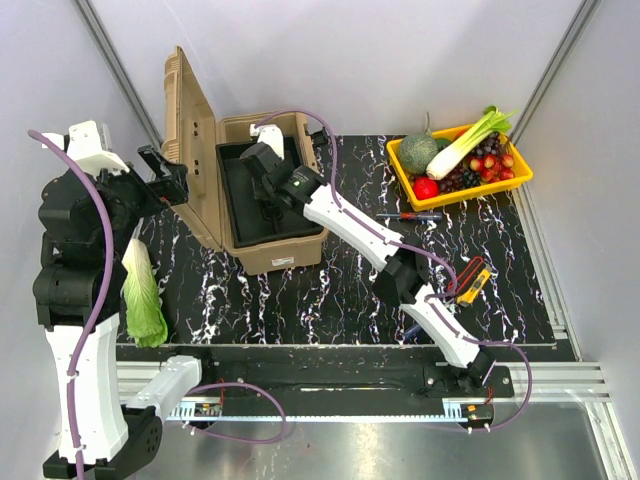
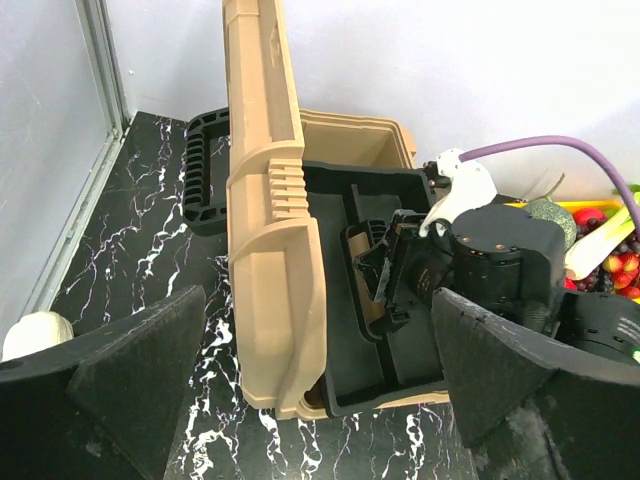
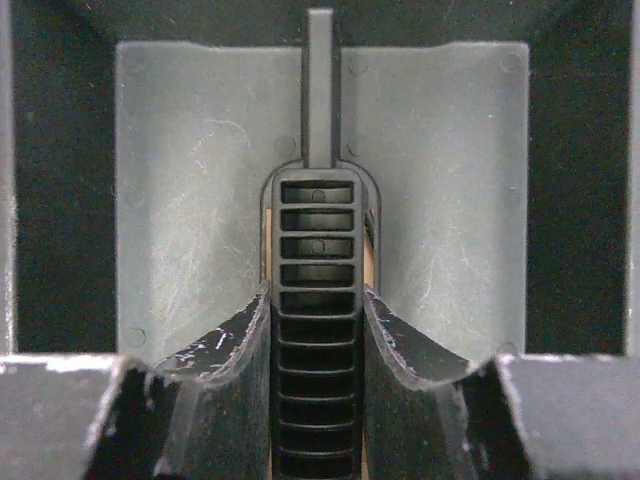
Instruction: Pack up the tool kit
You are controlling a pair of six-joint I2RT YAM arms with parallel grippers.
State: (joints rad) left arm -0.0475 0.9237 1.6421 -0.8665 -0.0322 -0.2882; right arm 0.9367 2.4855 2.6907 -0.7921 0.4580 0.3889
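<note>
Toolbox: we see the tan toolbox [image 1: 275,250] standing open at the back left of the black marbled mat [image 1: 320,290].
Lid: the lid [image 1: 190,140] stands upright on the box's left side. Its ribbed outer face and black carrying handle [image 2: 205,170] are turned toward the left arm.
Inner tray: the black inner tray [image 1: 238,205] sits inside the box.
Right gripper: the right gripper [image 3: 318,295] reaches down into the inner tray. Its jaws are partly closed and press on both sides of a black ribbed grip [image 3: 318,230]. We cannot tell whether that grip belongs to a tool or to the tray.
Left gripper: the left gripper [image 1: 168,178] hovers just left of the lid, spread wide and holding nothing.
Loose tools: a screwdriver [image 1: 410,216] lies on the mat right of the box. An orange-and-black tool [image 1: 472,280] lies nearer us, just beside the right arm.
Other things: we note a yellow bin [image 1: 520,175] of vegetables at the back right corner and a leafy cabbage [image 1: 140,290] at the mat's left edge.
</note>
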